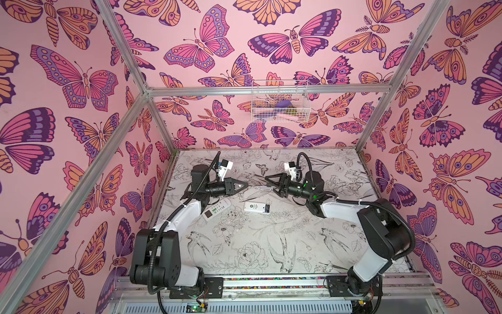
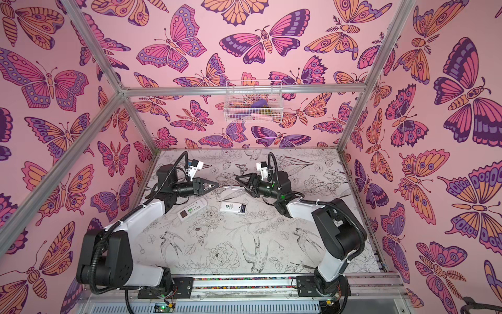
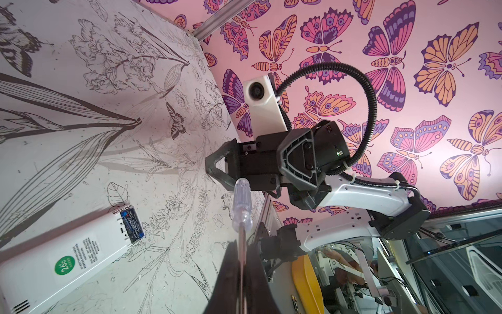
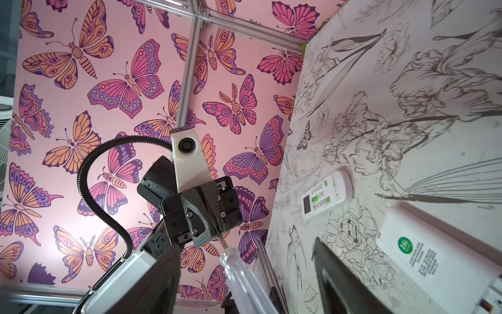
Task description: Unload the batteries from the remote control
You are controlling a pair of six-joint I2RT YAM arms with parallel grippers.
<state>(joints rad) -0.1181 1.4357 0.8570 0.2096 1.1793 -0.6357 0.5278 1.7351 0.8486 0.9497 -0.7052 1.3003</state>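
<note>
A white remote (image 1: 255, 207) lies face down mid-table with its cover off. A dark, blue-labelled battery (image 3: 132, 227) sits in its open compartment (image 2: 243, 208). A second white remote (image 1: 216, 211) lies face up, green buttons showing, to its left. Above the table, my left gripper (image 1: 245, 186) is shut on the metal shaft of a screwdriver (image 3: 241, 201) with a clear handle. My right gripper (image 4: 244, 271) faces it, open. Its fingers (image 4: 334, 271) stand wide on either side of the clear handle (image 4: 244, 280) without touching it.
A white wire basket (image 1: 279, 102) with small items hangs on the back wall. Butterfly-patterned walls and aluminium posts (image 1: 160, 122) close in the floral table (image 1: 258, 244) on three sides. Both arm bases (image 1: 168, 261) stand at the front edge.
</note>
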